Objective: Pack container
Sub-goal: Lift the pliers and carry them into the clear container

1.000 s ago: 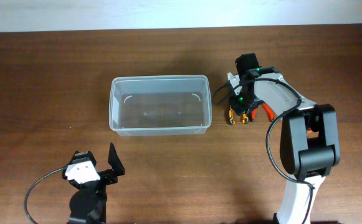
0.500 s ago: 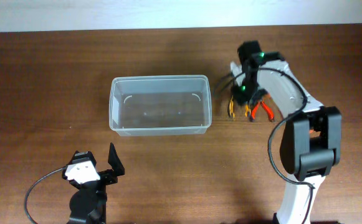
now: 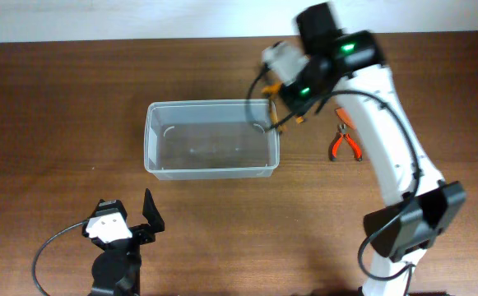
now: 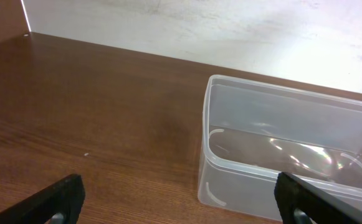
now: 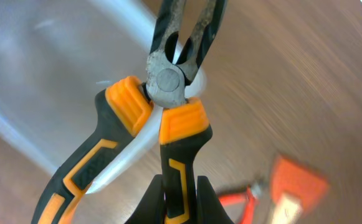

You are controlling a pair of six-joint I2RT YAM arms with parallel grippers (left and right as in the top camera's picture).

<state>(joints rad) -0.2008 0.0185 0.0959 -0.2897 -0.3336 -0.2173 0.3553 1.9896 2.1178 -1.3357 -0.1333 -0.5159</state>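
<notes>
The container point(image 3: 211, 168) is a large clear plastic tub, empty, in the middle of the table; it also shows in the left wrist view point(image 4: 280, 186). My right gripper point(image 5: 182, 200) is shut on one handle of the orange-and-black pliers point(image 5: 168, 93) and holds them in the air over the tub's right rim point(image 3: 281, 115). Red-handled pliers point(image 3: 344, 145) lie on the table to the right of the tub. My left gripper point(image 3: 136, 215) is open and empty near the front edge, left of the tub.
A white wall runs along the far edge of the wooden table point(image 3: 74, 90). The red pliers also show blurred in the right wrist view point(image 5: 293, 186).
My right gripper has lifted the orange-and-black pliers off the table and carried them up and left to the tub's right rim. The red pliers stay on the table. The left arm has not moved.
</notes>
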